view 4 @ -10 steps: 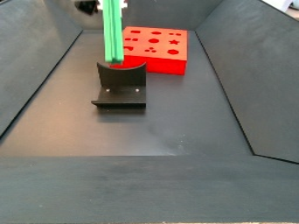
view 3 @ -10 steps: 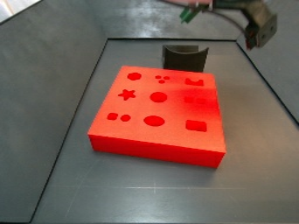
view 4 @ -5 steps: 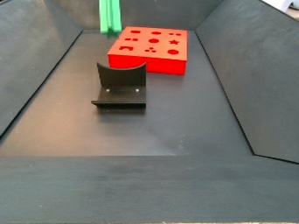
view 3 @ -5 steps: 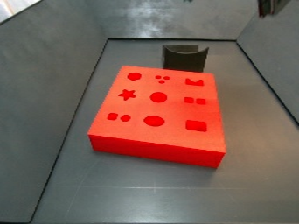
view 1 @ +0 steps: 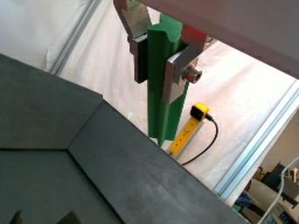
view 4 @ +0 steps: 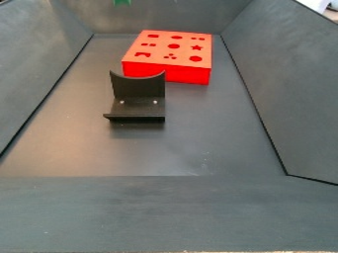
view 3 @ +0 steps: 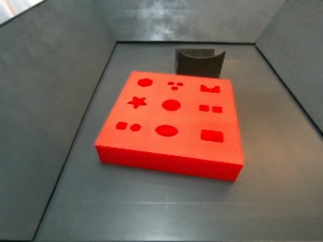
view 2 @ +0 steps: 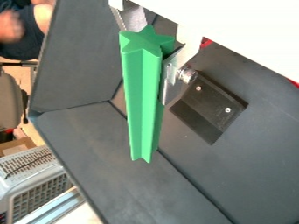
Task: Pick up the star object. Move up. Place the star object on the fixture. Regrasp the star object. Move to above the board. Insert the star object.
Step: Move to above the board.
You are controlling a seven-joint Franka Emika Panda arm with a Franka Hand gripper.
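Note:
My gripper is shut on the star object, a long bright-green peg, near its top end, and the peg is held at a slant. In the wrist view down its length the star-shaped end faces the camera beside one silver finger. The dark fixture lies far below it. In both side views the gripper is above the picture; only a sliver of green touches the top edge. The fixture stands bare. The red board lies beside it.
Dark sloping walls ring the floor. Outside the enclosure a wrist view shows a yellow power strip with a black cable and an aluminium frame.
The gripper has risen with the green peg. One second ago the peg was in the air above the fixture; now both are above the side views' top edges.

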